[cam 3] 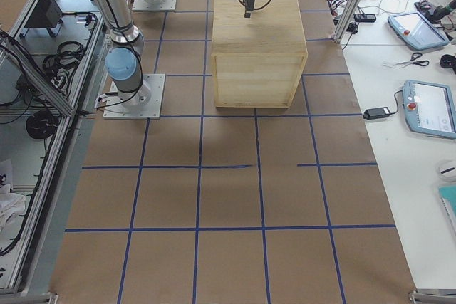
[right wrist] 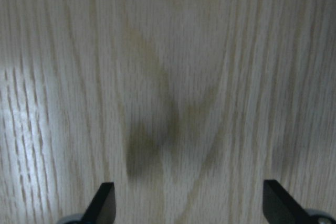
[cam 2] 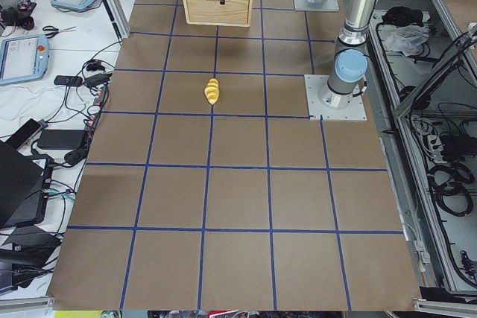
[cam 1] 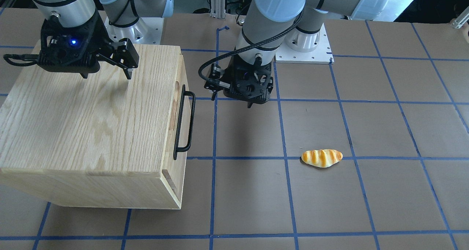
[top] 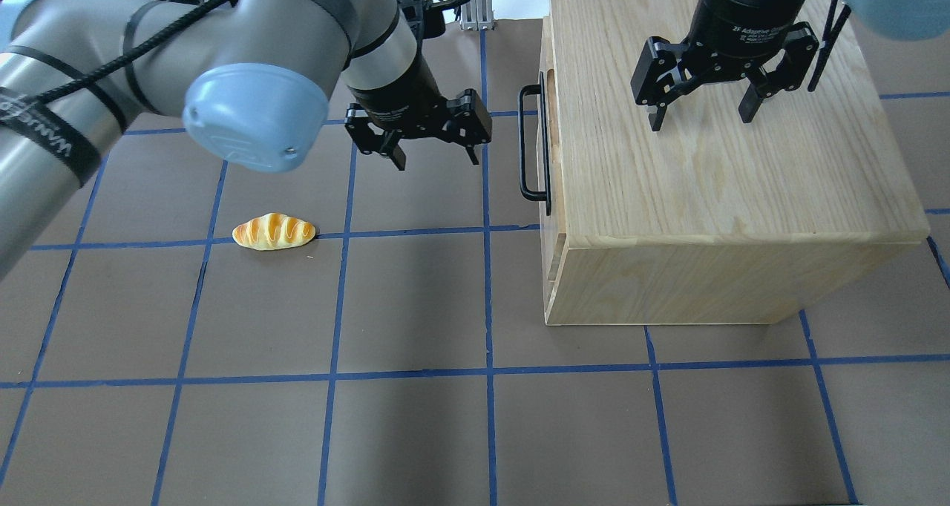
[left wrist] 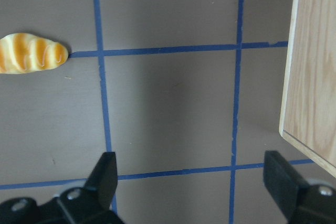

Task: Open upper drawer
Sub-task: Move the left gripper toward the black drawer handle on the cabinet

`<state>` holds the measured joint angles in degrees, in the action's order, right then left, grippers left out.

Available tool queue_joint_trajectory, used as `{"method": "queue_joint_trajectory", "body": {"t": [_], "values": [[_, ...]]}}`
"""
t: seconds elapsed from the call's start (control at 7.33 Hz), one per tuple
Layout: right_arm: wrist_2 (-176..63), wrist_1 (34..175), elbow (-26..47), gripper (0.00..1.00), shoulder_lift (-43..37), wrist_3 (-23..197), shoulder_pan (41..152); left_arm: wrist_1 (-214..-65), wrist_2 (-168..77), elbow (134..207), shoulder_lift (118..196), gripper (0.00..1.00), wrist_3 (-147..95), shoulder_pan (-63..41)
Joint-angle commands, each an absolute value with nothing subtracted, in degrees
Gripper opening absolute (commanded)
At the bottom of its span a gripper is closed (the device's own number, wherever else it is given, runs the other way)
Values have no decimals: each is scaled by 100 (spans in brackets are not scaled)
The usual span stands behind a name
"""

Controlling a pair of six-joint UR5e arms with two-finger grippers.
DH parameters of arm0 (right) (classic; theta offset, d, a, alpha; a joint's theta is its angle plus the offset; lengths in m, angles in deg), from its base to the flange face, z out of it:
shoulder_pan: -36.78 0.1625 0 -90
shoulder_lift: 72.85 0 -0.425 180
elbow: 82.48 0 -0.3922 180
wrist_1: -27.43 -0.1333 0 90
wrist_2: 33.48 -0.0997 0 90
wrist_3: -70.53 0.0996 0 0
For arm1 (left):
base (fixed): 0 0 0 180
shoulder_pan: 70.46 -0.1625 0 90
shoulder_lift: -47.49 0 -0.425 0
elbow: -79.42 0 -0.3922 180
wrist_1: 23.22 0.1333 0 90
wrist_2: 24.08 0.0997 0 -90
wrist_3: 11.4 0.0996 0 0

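The light oak cabinet (top: 712, 194) stands on the table. Its upper drawer (cam 1: 182, 74) shows edge-on, its front close against the cabinet body, with a long black bar handle (top: 528, 146). My left gripper (top: 438, 157) is open and empty, hanging over the table just beside the handle, not touching it. In the left wrist view it (left wrist: 191, 182) is over bare table, with the cabinet's edge (left wrist: 315, 66) at the right. My right gripper (top: 700, 119) is open and empty just above the cabinet's top. The right wrist view (right wrist: 191, 203) shows only oak grain.
A toy bread roll (top: 273, 231) lies on the brown table with blue tape lines (top: 415, 372), on the left arm's side away from the cabinet. It also shows in the left wrist view (left wrist: 31, 53). A desk with tablets runs along the table side opposite the arm bases.
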<state>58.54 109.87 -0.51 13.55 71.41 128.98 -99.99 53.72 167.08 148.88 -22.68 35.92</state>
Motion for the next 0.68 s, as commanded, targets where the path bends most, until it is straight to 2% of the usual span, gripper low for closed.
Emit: {"method": "queue_joint_trajectory", "body": {"t": [0.0,0.55], "values": [[5854,10987,-48,100,1355,7141,12898,-9600,4907,16582,15277,100,-2388,3808],[5854,10987,-48,100,1355,7141,12898,-9213,4729,16617,15533,100,-2266,3800]]}}
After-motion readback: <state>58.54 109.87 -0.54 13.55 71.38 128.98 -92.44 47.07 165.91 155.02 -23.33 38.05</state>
